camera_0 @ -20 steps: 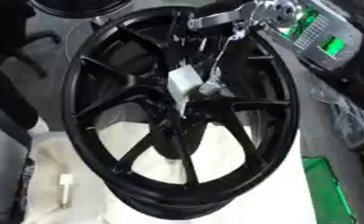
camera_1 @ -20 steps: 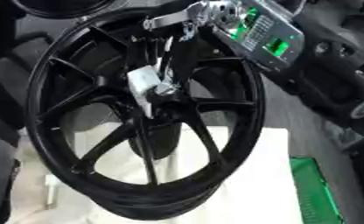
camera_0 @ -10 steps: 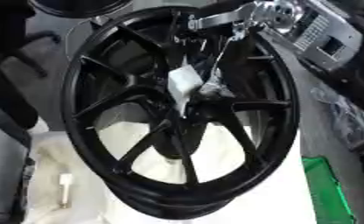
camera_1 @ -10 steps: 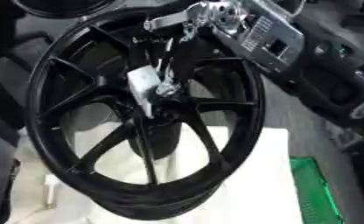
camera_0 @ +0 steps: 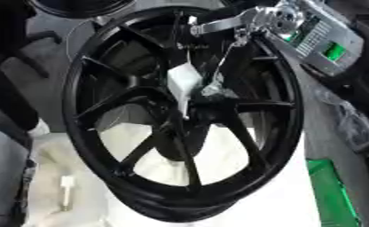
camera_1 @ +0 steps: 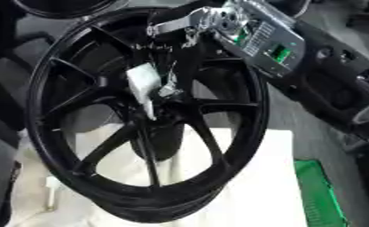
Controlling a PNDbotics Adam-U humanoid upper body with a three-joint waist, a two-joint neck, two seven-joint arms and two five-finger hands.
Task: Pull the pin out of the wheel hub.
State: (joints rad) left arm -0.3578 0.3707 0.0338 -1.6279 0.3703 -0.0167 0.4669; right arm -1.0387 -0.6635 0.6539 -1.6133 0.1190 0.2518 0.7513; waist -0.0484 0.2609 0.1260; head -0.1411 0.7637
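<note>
A large black spoked wheel (camera_0: 87, 146) stands tilted on a white cloth (camera_0: 273, 195). At its hub (camera_0: 189, 106) a white pin (camera_0: 184, 83) sticks out towards me. My right arm comes in from the upper right over the rim, its silver wrist joint (camera_0: 261, 20) above the spokes. My right hand (camera_0: 216, 88) reaches down to the hub, dark against the wheel. A silver tip of it stands just right of the pin, with a gap between them. My left hand shows in neither view.
A second small white pin (camera_0: 65, 188) lies on the cloth at the lower left. A grey panel with green lights is part of my right arm at the upper right. A green crate (camera_0: 335, 195) stands at the lower right. Dark shapes (camera_0: 9, 75) crowd the left edge.
</note>
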